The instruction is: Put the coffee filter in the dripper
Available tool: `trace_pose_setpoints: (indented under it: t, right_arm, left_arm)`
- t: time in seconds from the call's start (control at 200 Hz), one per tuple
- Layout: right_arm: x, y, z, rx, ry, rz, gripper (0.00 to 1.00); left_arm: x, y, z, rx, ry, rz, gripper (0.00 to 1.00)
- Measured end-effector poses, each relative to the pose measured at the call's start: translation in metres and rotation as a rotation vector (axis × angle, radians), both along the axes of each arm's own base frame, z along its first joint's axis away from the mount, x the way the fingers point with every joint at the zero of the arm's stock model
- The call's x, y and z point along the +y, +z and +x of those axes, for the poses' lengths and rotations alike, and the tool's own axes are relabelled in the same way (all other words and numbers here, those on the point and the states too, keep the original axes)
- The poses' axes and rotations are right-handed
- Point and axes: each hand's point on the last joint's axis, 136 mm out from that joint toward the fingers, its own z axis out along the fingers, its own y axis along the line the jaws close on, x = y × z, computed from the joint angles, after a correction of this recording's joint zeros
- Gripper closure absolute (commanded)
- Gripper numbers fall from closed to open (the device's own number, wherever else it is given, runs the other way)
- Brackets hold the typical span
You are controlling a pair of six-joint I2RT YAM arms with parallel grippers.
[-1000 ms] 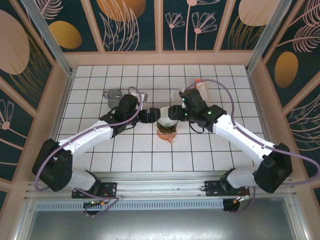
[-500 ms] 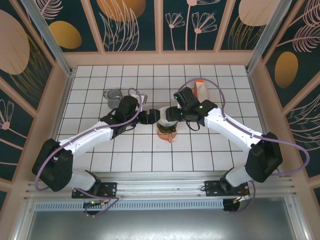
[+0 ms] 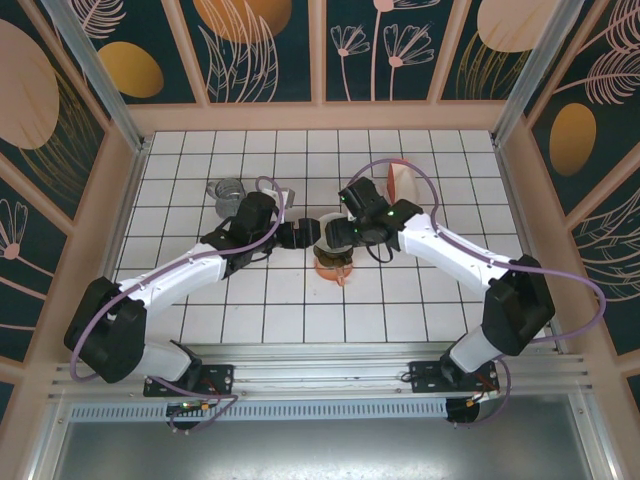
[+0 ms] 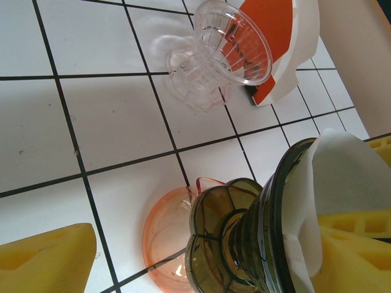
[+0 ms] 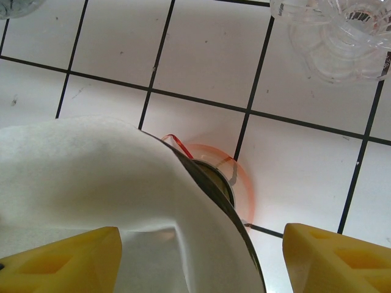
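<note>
The dark olive glass dripper stands over an orange saucer mid-table. The white coffee filter lies inside it, with one edge rising above the rim. My left gripper is open at the dripper's left. One yellow finger is clear of the base and the other lies by the rim and the filter. My right gripper hovers over the dripper's mouth with its jaws wide apart. The filter drapes in front of one finger, and the other finger hangs outside the rim.
A clear glass dripper stands just behind, next to an orange-and-white container. A clear glass vessel sits at the back left. Wooden walls and metal posts ring the tiled table.
My right arm has swung left, bringing its wrist closer over the dripper, and its jaws have spread wider. The left arm and the dripper have stayed put.
</note>
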Motion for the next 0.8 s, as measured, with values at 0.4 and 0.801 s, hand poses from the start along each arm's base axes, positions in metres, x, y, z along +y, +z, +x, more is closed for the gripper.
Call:
trace_pose_setpoints:
  t: [0.4,0.801]
  right_arm:
    - [0.001,-0.009,0.0,0.018,0.005,-0.014,0.29]
    - [-0.001,-0.023,-0.004,0.043,0.008,-0.027,0.3]
  left_arm:
    - [0.0,0.0,0.0,0.0,0.0,0.0,0.13]
    - [0.0,0.0,0.0,-0.004,0.002,-0.007,0.13]
